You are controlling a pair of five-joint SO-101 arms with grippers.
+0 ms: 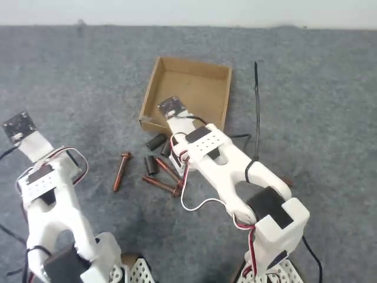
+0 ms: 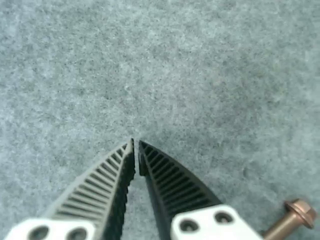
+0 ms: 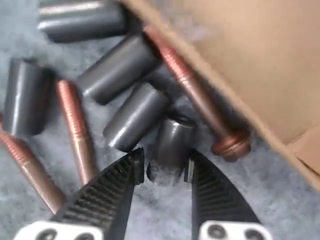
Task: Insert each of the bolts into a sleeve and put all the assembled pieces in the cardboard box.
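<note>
Straddling one sleeve [image 3: 170, 135], right pincer [image 3: 165, 156] is spread, jaws v. close to its sides; sleeve's long axis runs straight ahead btwn them, toward cardboard box [image 3: 260, 65]. Left pincer [image 2: 136, 144] pressed together, one bolt [image 2: 294, 218] beside it.

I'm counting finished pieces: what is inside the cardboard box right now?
Only bare floor shows inside the cardboard box, with nothing lying on it. The right arm's wrist covers a patch by the near wall, so that patch cannot be checked.
</note>
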